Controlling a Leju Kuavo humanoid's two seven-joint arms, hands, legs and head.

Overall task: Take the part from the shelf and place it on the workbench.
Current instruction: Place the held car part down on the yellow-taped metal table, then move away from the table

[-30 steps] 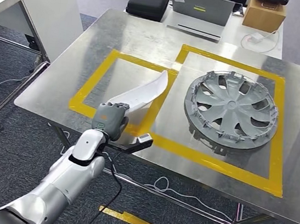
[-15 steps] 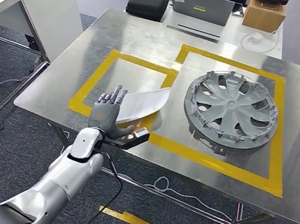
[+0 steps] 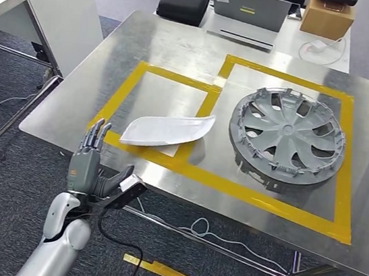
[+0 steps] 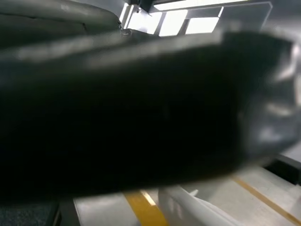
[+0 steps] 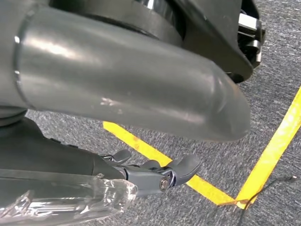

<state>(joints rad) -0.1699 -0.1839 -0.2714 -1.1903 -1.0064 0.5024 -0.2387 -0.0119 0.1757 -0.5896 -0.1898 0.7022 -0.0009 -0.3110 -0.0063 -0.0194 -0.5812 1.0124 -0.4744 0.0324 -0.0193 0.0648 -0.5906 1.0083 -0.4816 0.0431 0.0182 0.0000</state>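
Nearest the robot, the left hand (image 3: 87,166) has pulled back off the brushed-steel workbench (image 3: 133,43) and now hangs just off its near edge, at about seven o'clock in the head view. Its fingers (image 3: 96,134) are spread apart and pointing up, the thumb out to the side, with nothing between them. A second ago the same hand was clamped on the white curved plastic trim part (image 3: 167,128); half a second ago it had opened right beside it. So the release has been made and the arm is withdrawing.

The part lies flat on the bench top, apart from the fingers, at roughly one o'clock from the hand. It rests partly over the near side of the left rectangle of yellow tape (image 3: 128,83), its narrow tip reaching across the tape strip that divides the two rectangles. In the left wrist view the dark blurred hand (image 4: 142,103) covers most of the picture, with a pale edge of the part (image 4: 184,207) and a tape line beyond it.

In the right wrist view the right hand (image 5: 156,174) hangs above grey carpet with its fingers loosely apart, holding nothing.

Farther off, at three o'clock from the part, a grey spoked wheel cover (image 3: 286,136) sits in the right rectangle. Beyond the bench stand a black zipped case (image 3: 184,2), a grey laptop (image 3: 250,10) and a brown cardboard box (image 3: 333,18).
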